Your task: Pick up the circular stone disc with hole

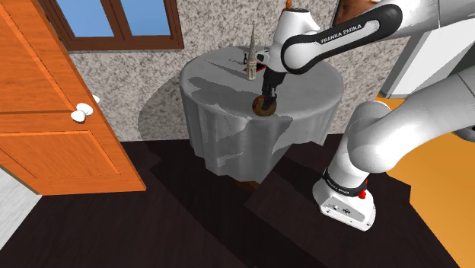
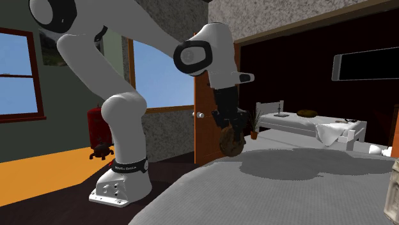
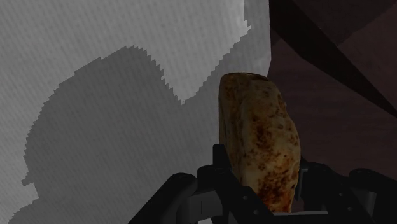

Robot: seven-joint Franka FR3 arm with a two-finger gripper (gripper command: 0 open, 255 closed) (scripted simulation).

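The stone disc is brown and mottled, turned on edge near the front rim of a round table draped in grey cloth. My black gripper comes down from above and is shut on it. In the second exterior view the disc hangs under the gripper, seemingly a little above the cloth. In the wrist view the disc is clasped edge-on between the fingers, with its shadow on the cloth beyond. Its hole is hidden.
A tall pointed spire-like ornament stands on the table behind the gripper. An orange door is at the shoulder view's left, and my stand at the lower right. Dark floor surrounds the table.
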